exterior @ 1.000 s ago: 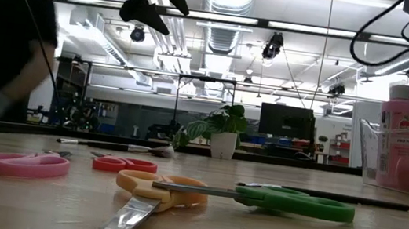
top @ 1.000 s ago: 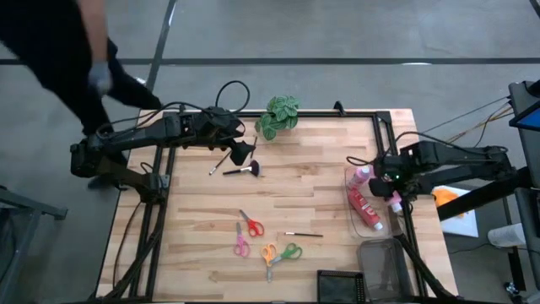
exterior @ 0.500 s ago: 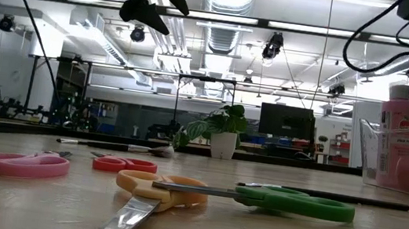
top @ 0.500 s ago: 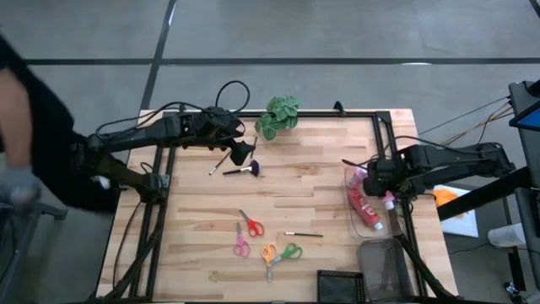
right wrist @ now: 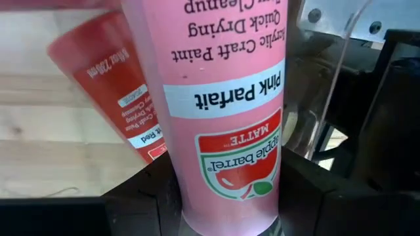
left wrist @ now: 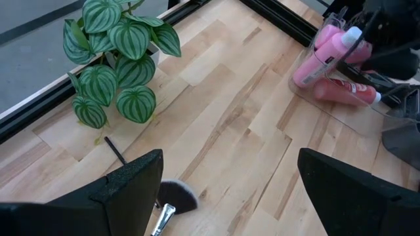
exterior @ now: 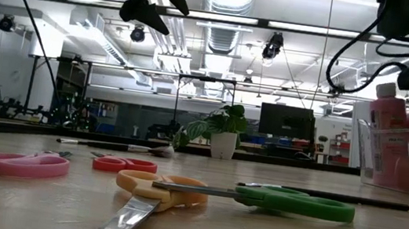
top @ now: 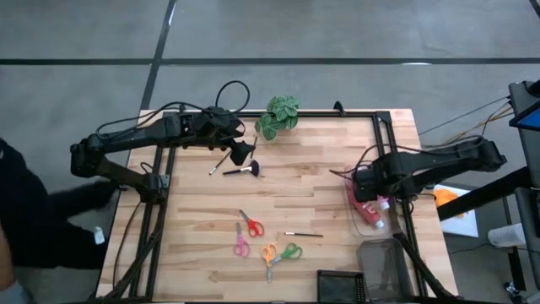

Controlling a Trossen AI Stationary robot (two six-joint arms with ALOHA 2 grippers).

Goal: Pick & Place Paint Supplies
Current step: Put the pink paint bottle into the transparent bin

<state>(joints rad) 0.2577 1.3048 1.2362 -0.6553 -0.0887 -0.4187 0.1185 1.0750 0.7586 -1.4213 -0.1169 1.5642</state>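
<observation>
My right gripper is at the table's right, over a clear container, shut on a pink paint bottle. From the left wrist view that bottle leans, with its white cap toward the gripper. A red bottle lies on its side in the container. My left gripper hangs open above the fan-tipped brush at the far left. Another thin brush lies flat beside the fan brush. My right gripper pinches the pink bottle's labelled body between its two fingers, coming steeply from above. The label's logo end is nearest the gripper. The bottle leans with its lower end inside the clear container; whether that end rests on anything I cannot tell.
Several scissors lie near the front middle: red, pink, orange, green. A thin brush lies beside them. A potted plant stands at the far edge. A clear bin and a black box sit front right. A person stands left.
My right gripper has gone toward the table's left and down, tipping steeper, its fingers unchanged. In the low view the pink bottle by the container has gone from upright to leaning. The person has walked from the far left toward the near left.
</observation>
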